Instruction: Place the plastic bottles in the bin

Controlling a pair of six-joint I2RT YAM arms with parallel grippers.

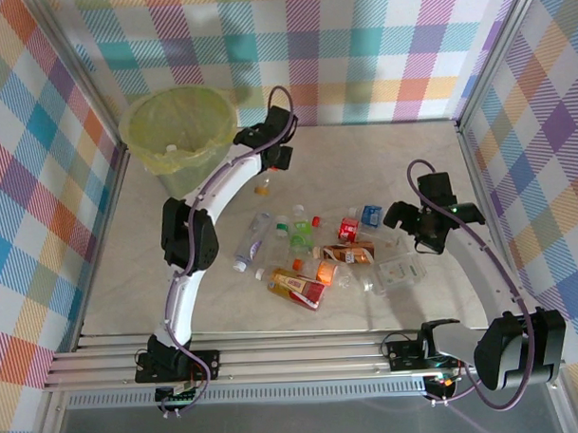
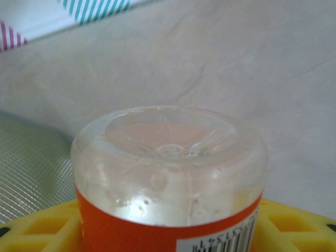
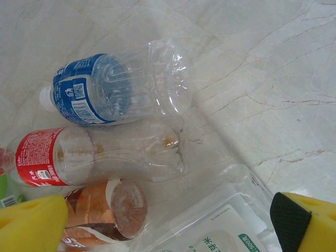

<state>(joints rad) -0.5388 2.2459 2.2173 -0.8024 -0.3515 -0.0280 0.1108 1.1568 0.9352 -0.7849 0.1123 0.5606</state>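
Orange bottle point(image 2: 168, 178): between the left fingers point(image 2: 37, 231), base pointing outward, near the bin point(image 1: 144, 146).
Left fingers: half closed, gripping its label on both sides.
Right fingers point(image 3: 31, 223): wide apart, empty, over a blue bottle point(image 3: 105, 89) and a red bottle point(image 3: 79, 157).
Other bottles point(image 1: 296, 286): heaped mid table point(image 1: 439, 154).

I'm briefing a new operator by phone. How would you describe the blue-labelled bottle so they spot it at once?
Find the scatter of bottles in the middle of the marble table. At its far right edge, beside the right end effector, lies the blue-labelled bottle, clear and crushed. Its label is blue, while the neighbouring bottle wears red.
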